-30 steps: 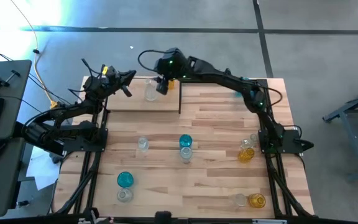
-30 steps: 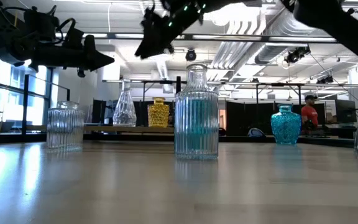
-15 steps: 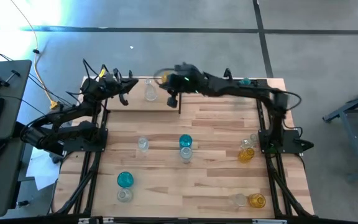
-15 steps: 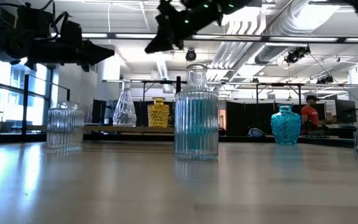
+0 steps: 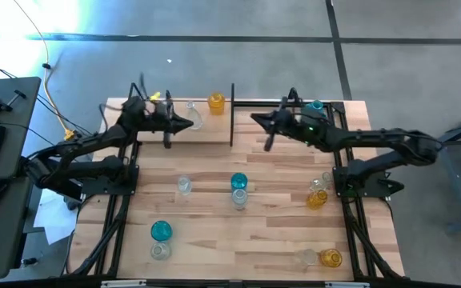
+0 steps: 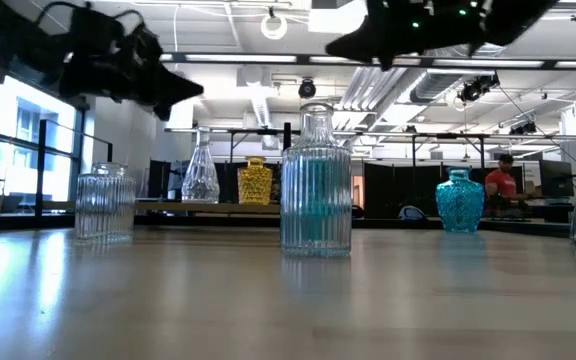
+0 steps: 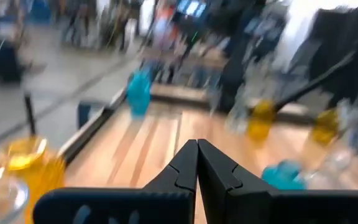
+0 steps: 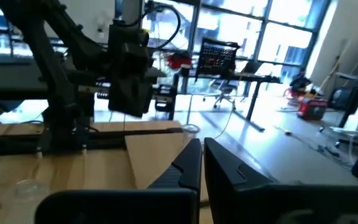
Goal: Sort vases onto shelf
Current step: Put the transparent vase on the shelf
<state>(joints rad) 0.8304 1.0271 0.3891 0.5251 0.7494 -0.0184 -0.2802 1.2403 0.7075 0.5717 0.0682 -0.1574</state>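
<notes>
Hovering empty, both pinched closed: left gripper (image 5: 184, 126) over the shelf beside a clear vase (image 5: 193, 114), right gripper (image 5: 256, 118) past the yellow vase (image 5: 215, 102).

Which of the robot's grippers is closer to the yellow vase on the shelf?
Left. The left gripper hangs just beside the clear vase; the right gripper sits past the shelf's end post.

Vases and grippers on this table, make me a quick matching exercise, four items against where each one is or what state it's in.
Items:
1. amber vase
2. clear vase
3. teal vase
4. right gripper

Places or states:
A. on the tabletop, near the front left
B. on the shelf, next to its black end post
C. shut and empty, in the air right of the shelf
D. on the shelf, just ahead of the left gripper

Pairs: 1-B, 2-D, 3-A, 4-C
</notes>
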